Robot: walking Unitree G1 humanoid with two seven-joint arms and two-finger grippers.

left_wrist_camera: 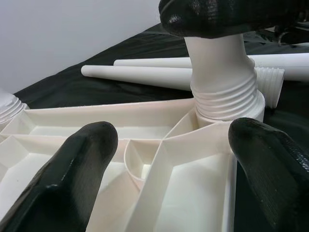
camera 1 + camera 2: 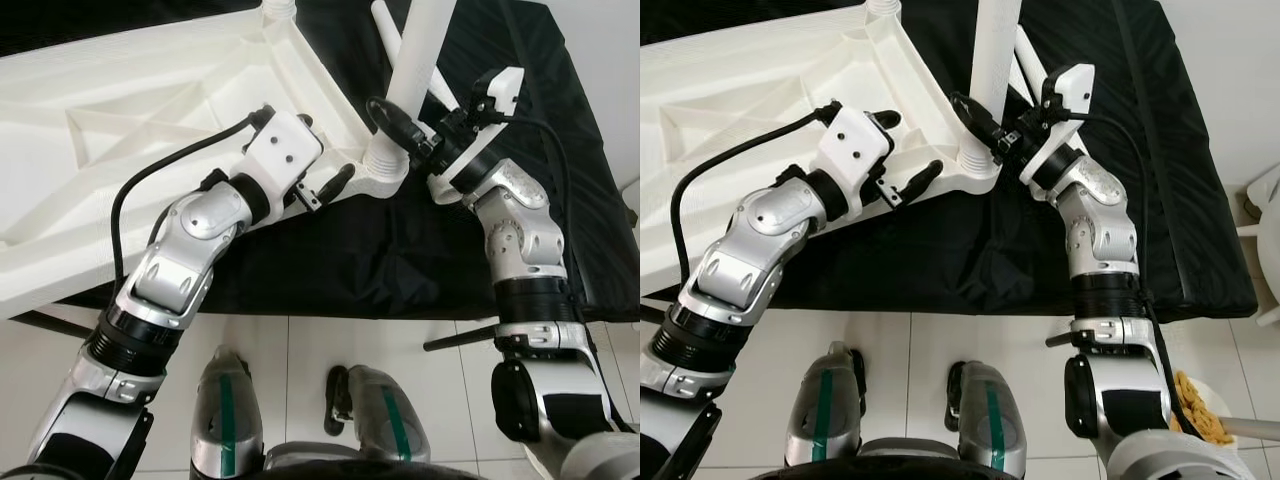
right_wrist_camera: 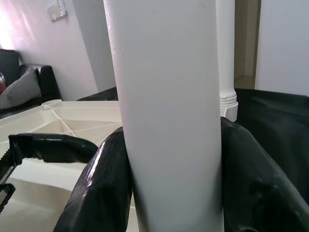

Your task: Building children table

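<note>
The white plastic tabletop (image 2: 130, 130) lies upside down on a black cloth (image 2: 330, 260). A white table leg (image 2: 420, 50) stands upright in the threaded socket (image 1: 227, 96) at the tabletop's near corner. My right gripper (image 2: 400, 125) is shut on this leg (image 3: 164, 96) just above the socket, one black finger (image 3: 104, 183) on each side. My left gripper (image 2: 913, 143) is open and straddles the tabletop's rim beside that corner, its fingers (image 1: 72, 183) apart over the ribbed underside. Another leg (image 2: 280, 10) stands in the far corner.
Loose white legs (image 1: 145, 75) lie on the cloth behind the socket. The cloth-covered surface ends near my feet (image 2: 225, 420) on a white tiled floor. A mop with a yellow head sits on the floor at my right.
</note>
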